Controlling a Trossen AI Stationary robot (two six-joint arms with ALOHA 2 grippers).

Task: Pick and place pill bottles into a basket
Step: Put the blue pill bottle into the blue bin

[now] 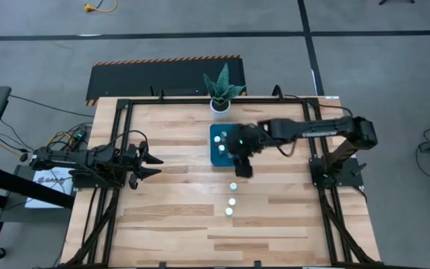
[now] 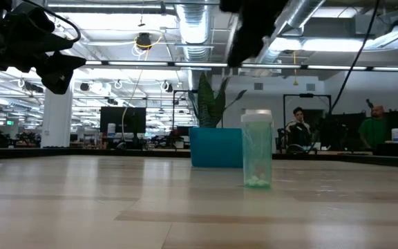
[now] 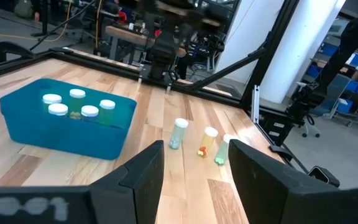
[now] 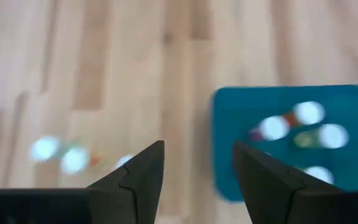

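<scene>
We see the right gripper [image 1: 242, 169] up in the air beside the blue basket [image 1: 216, 155]. Its jaws are open and hold nothing. Five pill bottles [image 3: 89, 112] stand in the basket. Three more bottles [image 3: 178, 133] stand in a row on the wooden table [image 1: 170, 179], near the basket. The left gripper [image 1: 154, 166] waits far off at the left side, open and empty.

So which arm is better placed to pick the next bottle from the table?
Right, probably. Its end effector hangs empty and open between the basket and the nearest pill bottle; the left end effector waits far off.
</scene>
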